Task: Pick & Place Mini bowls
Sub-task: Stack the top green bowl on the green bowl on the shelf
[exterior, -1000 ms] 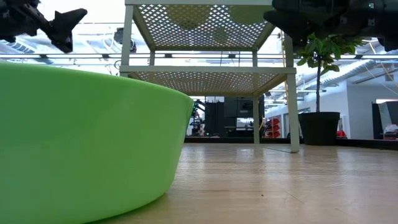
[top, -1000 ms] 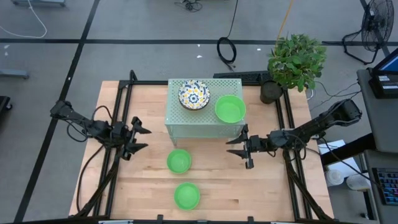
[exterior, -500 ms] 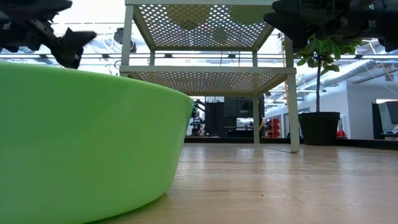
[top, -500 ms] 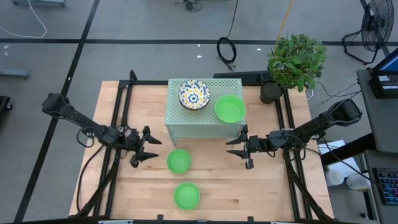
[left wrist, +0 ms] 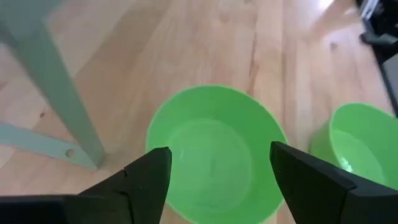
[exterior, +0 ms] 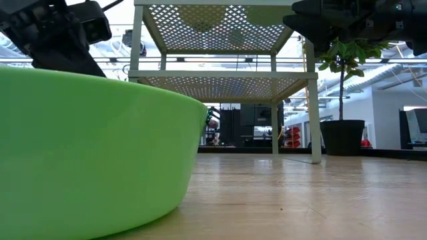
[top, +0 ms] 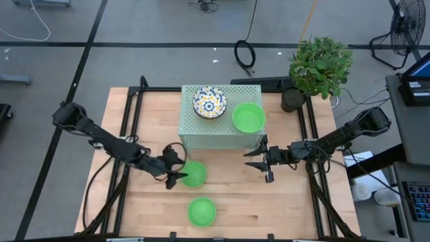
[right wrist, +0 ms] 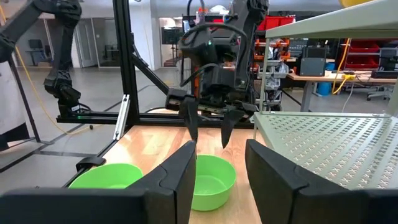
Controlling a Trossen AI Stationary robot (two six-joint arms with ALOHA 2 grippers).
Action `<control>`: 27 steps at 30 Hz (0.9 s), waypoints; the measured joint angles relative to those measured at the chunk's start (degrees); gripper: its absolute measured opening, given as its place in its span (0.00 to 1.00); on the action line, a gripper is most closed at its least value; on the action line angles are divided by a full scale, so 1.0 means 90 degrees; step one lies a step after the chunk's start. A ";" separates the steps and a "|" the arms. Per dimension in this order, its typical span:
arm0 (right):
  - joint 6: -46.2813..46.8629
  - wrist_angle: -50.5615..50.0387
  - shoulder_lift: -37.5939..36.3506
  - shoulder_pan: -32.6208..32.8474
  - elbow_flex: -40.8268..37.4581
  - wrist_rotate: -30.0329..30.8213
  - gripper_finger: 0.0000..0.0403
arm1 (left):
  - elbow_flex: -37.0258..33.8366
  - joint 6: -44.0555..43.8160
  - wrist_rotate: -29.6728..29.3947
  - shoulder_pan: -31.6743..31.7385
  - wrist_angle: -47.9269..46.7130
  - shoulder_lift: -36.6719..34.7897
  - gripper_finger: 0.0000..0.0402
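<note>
Mini bowls count so far, going by the overhead: two are up on the pale green perforated stand [top: 218,119] at the back-middle of the bench [top: 295,202], a floral bowl [top: 209,102] and a green bowl [top: 248,117] side by side. Two more green ones are down on the wood in front of the stand. One green bowl [top: 193,173] sits just past the stand's front edge, and the last green bowl [top: 201,211] is close to the bench's front edge. I only see four bowls in total here, so if there are more, they're out of frame.

Left gripper [top: 176,165] is the one working. It's right at the nearer-to-stand green bowl, fingers [left wrist: 144,180] spread apart on either side of it in the wrist cam, nothing clamped. The bowl fills the gap between them, so a grab looks lined up but not made.

Right gripper [top: 261,160] hangs by the stand's front right corner, fingers apart, holding nothing, just waiting.

My read: roughly halfway if the stand top is the target. Two placed, two left on the bench, the closer one is next.
</note>
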 joint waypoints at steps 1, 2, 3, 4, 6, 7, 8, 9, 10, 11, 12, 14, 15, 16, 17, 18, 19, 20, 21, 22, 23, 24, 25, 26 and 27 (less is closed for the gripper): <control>-0.0001 -0.0001 0.0000 0.0000 0.0000 0.0002 0.32 | 0.0088 -0.0049 0.0000 0.0000 -0.0040 0.0130 0.68; -0.0004 0.0001 0.0000 0.0000 0.0000 0.0002 0.32 | 0.0152 -0.0162 0.0002 0.0000 -0.0065 0.0225 0.68; -0.0011 0.0001 0.0000 0.0000 0.0000 0.0001 0.32 | 0.0202 -0.0297 0.0008 0.0000 -0.0079 0.0303 0.68; -0.0029 0.0001 0.0000 0.0000 0.0000 0.0002 0.32 | 0.0237 -0.0454 0.0038 0.0000 -0.0130 0.0364 0.68; -0.0032 0.0003 0.0000 0.0000 0.0000 0.0002 0.32 | 0.0286 -0.0876 0.0137 0.0002 -0.0396 0.0443 0.68; -0.0039 0.0004 0.0000 0.0000 0.0000 0.0002 0.32 | 0.0292 -0.1144 0.0191 0.0003 -0.0552 0.0470 0.68; -0.0059 0.0015 0.0000 0.0000 0.0000 0.0002 0.32 | 0.0294 -0.1502 0.0258 0.0005 -0.0735 0.0483 0.68; -0.0106 0.0043 0.0000 0.0000 0.0000 0.0002 0.32 | 0.0294 -0.1918 0.0279 0.0005 -0.0982 0.0483 0.68; -0.0175 0.0061 0.0000 0.0000 0.0000 0.0002 0.32 | 0.0294 -0.2344 0.0287 0.0005 -0.1253 0.0483 0.68; -0.0232 0.0086 0.0000 0.0000 0.0000 0.0002 0.32 | 0.0294 -0.2758 0.0291 0.0005 -0.1512 0.0483 0.68; -0.0292 0.0105 0.0000 0.0000 0.0000 0.0002 0.32 | 0.0294 -0.3161 0.0291 0.0005 -0.1760 0.0483 0.68; -0.0408 0.0154 0.0000 0.0000 0.0000 0.0005 0.32 | 0.0291 -0.3731 0.0291 0.0005 -0.2082 0.0483 0.68; -0.0456 0.0188 0.0000 0.0000 0.0000 0.0004 0.32 | 0.0291 -0.3889 0.0289 0.0005 -0.2141 0.0486 0.68; -0.0516 0.0227 0.0000 0.0000 0.0000 0.0005 0.32 | 0.0291 -0.3981 0.0281 -0.0005 -0.2156 0.0486 0.68; -0.0555 0.0248 0.0000 0.0000 0.0000 0.0006 0.32 | 0.0291 -0.4017 0.0266 -0.0018 -0.2128 0.0486 0.68; -0.0579 0.0269 0.0000 0.0000 0.0000 0.0005 0.32 | 0.0291 -0.4053 0.0234 -0.0033 -0.2077 0.0488 0.68; -0.0625 0.0279 0.0000 -0.0002 0.0000 0.0005 0.32 | 0.0291 -0.4088 0.0177 -0.0039 -0.2019 0.0488 0.68; -0.0685 0.0289 0.0000 -0.0002 0.0000 0.0007 0.32 | 0.0291 -0.4131 0.0146 -0.0039 -0.1986 0.0488 0.68; -0.0710 0.0295 0.0000 -0.0002 0.0000 0.0005 0.32 | 0.0291 -0.4176 0.0132 -0.0039 -0.1987 0.0488 0.68; -0.0722 0.0295 0.0000 -0.0004 0.0000 0.0005 0.32 | 0.0291 -0.4218 0.0129 -0.0041 -0.1990 0.0489 0.68; -0.0722 0.0295 0.0000 -0.0012 0.0000 0.0005 0.32 | 0.0291 -0.4241 0.0130 -0.0051 -0.1987 0.0510 0.68; -0.0722 0.0295 0.0000 -0.0015 0.0000 0.0005 0.32 | 0.0291 -0.4264 0.0133 -0.0067 -0.1943 0.0571 0.68; -0.0719 0.0295 0.0000 -0.0015 0.0000 0.0005 0.32 | 0.0291 -0.4286 0.0159 -0.0100 -0.1862 0.0674 0.68; -0.0707 0.0295 0.0000 -0.0015 0.0000 0.0005 0.32 | 0.0291 -0.4313 0.0213 -0.0139 -0.1773 0.0794 0.68; -0.0700 0.0295 0.0000 -0.0015 0.0000 0.0005 0.32 | 0.0291 -0.4322 0.0285 -0.0180 -0.1670 0.0929 0.68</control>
